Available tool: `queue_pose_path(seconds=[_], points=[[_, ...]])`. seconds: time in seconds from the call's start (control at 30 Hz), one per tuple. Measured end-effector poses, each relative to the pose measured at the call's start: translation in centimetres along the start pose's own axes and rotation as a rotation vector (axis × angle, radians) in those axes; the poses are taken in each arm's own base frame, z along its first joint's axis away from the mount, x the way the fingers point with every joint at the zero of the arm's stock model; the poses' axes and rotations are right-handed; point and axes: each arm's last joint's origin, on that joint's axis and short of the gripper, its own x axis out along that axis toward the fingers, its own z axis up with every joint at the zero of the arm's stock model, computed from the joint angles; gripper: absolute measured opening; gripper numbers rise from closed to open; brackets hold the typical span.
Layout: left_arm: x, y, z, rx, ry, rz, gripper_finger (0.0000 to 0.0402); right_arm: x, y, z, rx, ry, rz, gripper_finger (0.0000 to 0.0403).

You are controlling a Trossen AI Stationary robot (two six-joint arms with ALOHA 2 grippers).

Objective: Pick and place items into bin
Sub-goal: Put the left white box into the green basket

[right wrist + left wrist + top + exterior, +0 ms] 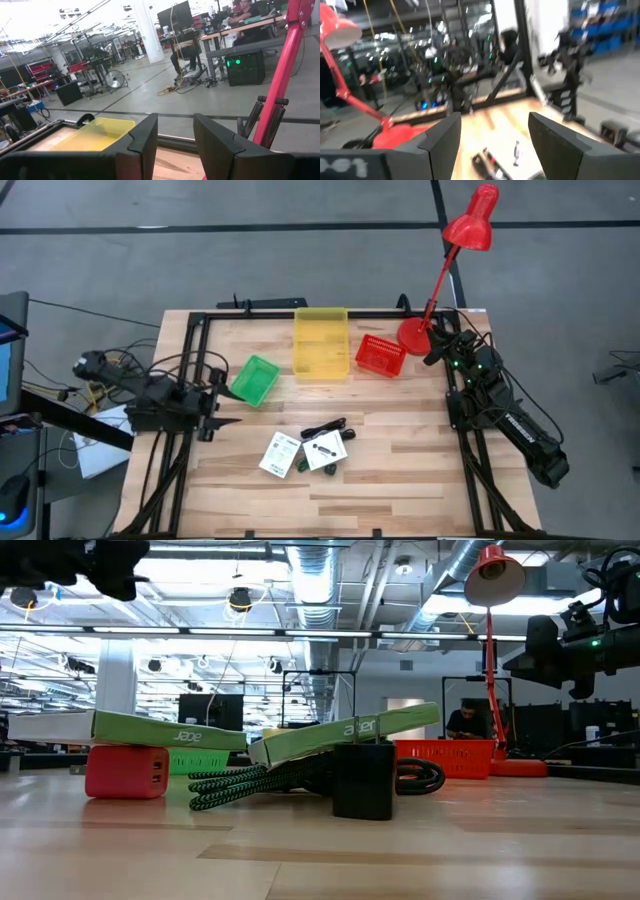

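Two flat white packets (281, 454) (325, 450) lie on the wooden table near its middle, with a black cable bundle (325, 428) at their far side. In the low view, the packets rest tilted, one on a small pink-red cube (126, 771), the other over the cable (260, 780) and a black cube (363, 781). My left gripper (228, 398) is open and empty at the table's left side, above the table beside the green bin. My right gripper (433, 345) is open and empty at the far right, near the lamp's base.
A green bin (254, 379), a yellow bin (320, 342) and a red basket (380, 356) stand in a row toward the far edge. A red desk lamp (440, 280) stands at the far right corner. A black frame (190, 360) borders the table.
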Motion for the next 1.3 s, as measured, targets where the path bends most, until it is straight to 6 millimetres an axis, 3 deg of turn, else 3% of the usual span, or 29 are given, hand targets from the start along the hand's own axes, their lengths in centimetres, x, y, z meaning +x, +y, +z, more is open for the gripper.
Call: queue_pose_path(seconds=[0.23,0.5,0.67,0.87,1.3], points=[[2.4,-1.3,1.6,0.114,0.252,0.048,0.0226,0.0,0.0,0.0,0.000,0.000,0.000,0.0121],[4.4,-2.7,6.7,0.255,0.487,0.116,0.0226,0.0,0.0,0.0,0.000,0.000,0.000,0.0121],[5.4,-4.5,8.6,0.341,0.617,0.126,0.0226,0.0,0.0,0.0,0.000,0.000,0.000,0.0121],[6.6,-7.5,8.3,0.424,0.747,0.111,0.0226,0.0,0.0,0.0,0.000,0.001,0.000,0.0121],[7.3,-11.9,3.8,0.507,0.964,0.086,0.0226,0.0,0.0,0.0,0.000,0.000,0.000,0.0121]])
